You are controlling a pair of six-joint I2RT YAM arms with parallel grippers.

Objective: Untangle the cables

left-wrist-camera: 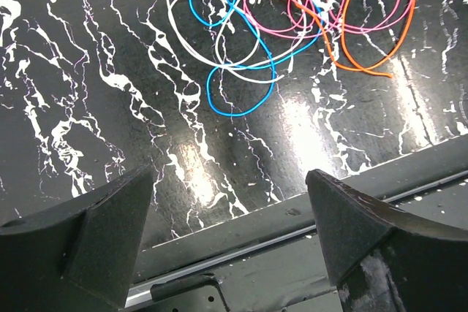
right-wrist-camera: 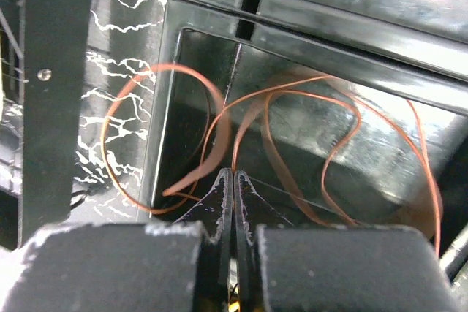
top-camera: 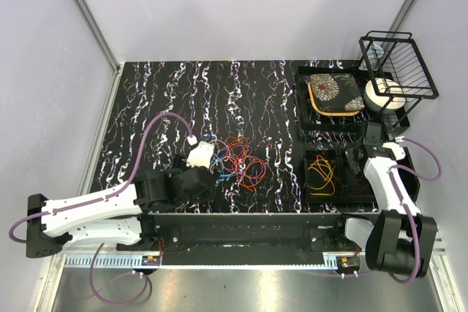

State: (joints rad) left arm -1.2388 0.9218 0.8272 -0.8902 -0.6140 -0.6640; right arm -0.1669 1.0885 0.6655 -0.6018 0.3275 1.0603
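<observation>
Your cables [top-camera: 238, 158] lie in 1 loose tangle near the middle of the black marbled table [top-camera: 168, 93], just ahead of the left arm. From the left wrist you see its near edge [left-wrist-camera: 292, 5]: orange and pink loops crossing each other, with a blue loop [left-wrist-camera: 241, 104] and a white strand [left-wrist-camera: 197, 49] trailing out toward the camera. All of it lies flat on the tabletop.

1 orange cable [top-camera: 322, 173] sits apart from the tangle, inside the black tray [top-camera: 304, 180] on the right side of the table. In the right wrist view this cable [right-wrist-camera: 216, 144] is smeared by motion, and 1 of its loops reaches out past the tray wall [right-wrist-camera: 329, 56] over the marbled surface.

Your right gripper [top-camera: 357, 157] hangs over that tray with its 2 fingers pressed flat together [right-wrist-camera: 234, 180], no gap showing between them. An orange line runs right down to the tips, but you cannot tell whether a strand is actually pinched there.

Your left gripper [top-camera: 199, 184] is spread wide and holds nothing [left-wrist-camera: 230, 174]. It hovers at the near side of the table, over the dark front rail [left-wrist-camera: 292, 217], and its fingers are well short of the nearest blue loop.

Behind the tray you have a second tray with a flower-patterned pad [top-camera: 335, 93], and beside it a black wire rack [top-camera: 398, 63].
</observation>
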